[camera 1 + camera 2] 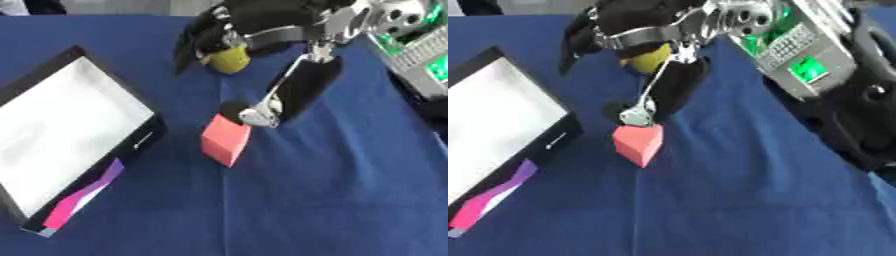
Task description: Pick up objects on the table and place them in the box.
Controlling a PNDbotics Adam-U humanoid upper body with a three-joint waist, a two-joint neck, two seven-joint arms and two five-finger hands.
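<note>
A yellow-green rounded object (pixel 230 59) lies at the far middle of the blue table. My right hand (pixel 262 20) comes in from the upper right and hangs over it, fingers (pixel 186 47) reaching down on its left side, not closed round it. The thumb (pixel 260 115) stretches toward me, its silver tip at the top far edge of a red block (pixel 225 140); whether it touches is unclear. The box (pixel 131 95), black-rimmed with a white inside, lies at the left and holds nothing that I can see. My left hand shows in no view.
A pink and purple strip (pixel 83 197) runs along the box's near side. A grey unit with green lights (pixel 798 55) and dark arm parts fill the right edge. Blue cloth (pixel 332 200) covers the near and right table.
</note>
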